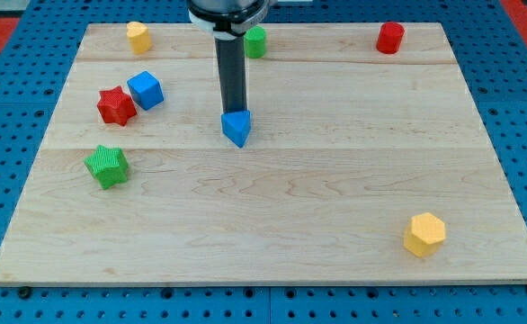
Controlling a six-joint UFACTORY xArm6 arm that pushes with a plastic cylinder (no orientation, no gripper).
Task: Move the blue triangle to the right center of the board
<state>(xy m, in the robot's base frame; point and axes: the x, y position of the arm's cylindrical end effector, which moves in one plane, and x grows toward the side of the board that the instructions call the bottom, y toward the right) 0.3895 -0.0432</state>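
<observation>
blue triangle (236,128) touching my tip (234,114)

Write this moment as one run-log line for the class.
my tip: touching the top edge of blue triangle block | block: left of board centre | right centre of wooden board: not reached

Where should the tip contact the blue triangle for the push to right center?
No grip here, only a push. Set my tip against the blue triangle's left face and push toward the view's right. The tip now sits at its top edge, likely wrong for that. Its pointed shape may make it rotate.
</observation>
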